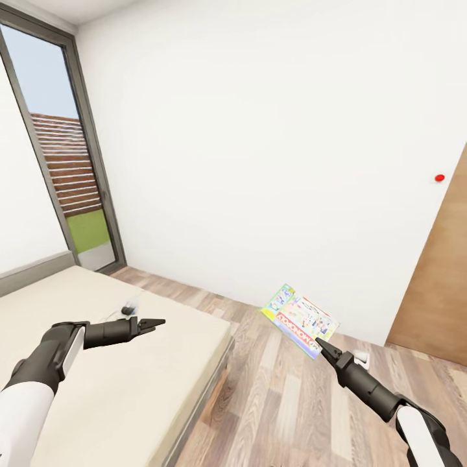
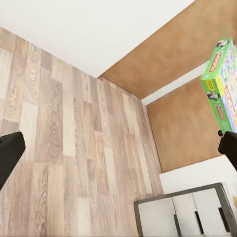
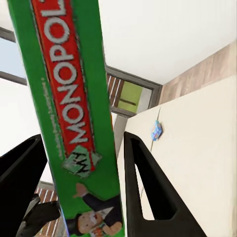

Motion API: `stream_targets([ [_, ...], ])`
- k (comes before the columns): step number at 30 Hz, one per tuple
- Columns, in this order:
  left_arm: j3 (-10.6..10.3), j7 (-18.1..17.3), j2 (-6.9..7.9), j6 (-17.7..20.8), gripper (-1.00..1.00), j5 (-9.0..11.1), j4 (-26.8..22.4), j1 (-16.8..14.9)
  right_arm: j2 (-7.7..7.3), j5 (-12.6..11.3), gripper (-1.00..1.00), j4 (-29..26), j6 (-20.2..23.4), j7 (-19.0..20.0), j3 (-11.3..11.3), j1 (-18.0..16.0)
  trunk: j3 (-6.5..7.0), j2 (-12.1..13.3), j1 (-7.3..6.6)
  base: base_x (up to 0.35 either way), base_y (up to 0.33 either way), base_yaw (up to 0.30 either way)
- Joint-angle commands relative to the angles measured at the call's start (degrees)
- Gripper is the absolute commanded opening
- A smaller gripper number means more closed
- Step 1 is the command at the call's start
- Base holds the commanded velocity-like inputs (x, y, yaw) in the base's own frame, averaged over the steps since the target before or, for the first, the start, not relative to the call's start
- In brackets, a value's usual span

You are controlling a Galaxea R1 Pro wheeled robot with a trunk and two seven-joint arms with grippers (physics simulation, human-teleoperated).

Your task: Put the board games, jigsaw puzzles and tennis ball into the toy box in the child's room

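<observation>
My right gripper (image 1: 322, 350) is shut on the lower edge of a green-edged Monopoly board game (image 1: 300, 320), holding it tilted above the wood floor beside the bed (image 1: 162, 383). In the right wrist view the box (image 3: 69, 113) stands upright between the two black fingers (image 3: 153, 197). My left gripper (image 1: 152, 322) hovers open and empty over the cream bed top. A small blue board game (image 3: 157, 130) lies farther off on the bed. The held green box (image 2: 222, 84) also shows in the left wrist view. The table and toy box are out of view.
A tall glass door (image 1: 71, 181) stands at the back left behind the bed. A brown wooden door (image 1: 438, 292) is at the right, with a red dot (image 1: 440, 177) on the white wall. A grey cabinet with white doors (image 2: 187, 212) stands on the plank floor (image 1: 292, 402).
</observation>
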Motion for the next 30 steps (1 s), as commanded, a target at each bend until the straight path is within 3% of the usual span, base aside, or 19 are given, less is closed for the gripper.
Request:
stream_targets([
  [1, 0.1, -0.23, 0.0, 0.56, 1.0, -0.07, -0.02, -0.01, 0.02, -0.46, -1.0, 0.04, 0.46, 0.1, -0.09, -0.04, -0.02, -0.05, 0.02, 0.0, 0.0, -0.277],
  [30, 0.09, 1.96, -0.01, 0.48, 1.0, 0.01, -0.02, -0.02, 0.12, -0.46, -1.0, 0.08, 0.35, 0.05, -0.09, -0.03, -0.02, -0.05, 0.02, 0.0, 0.0, -0.277],
])
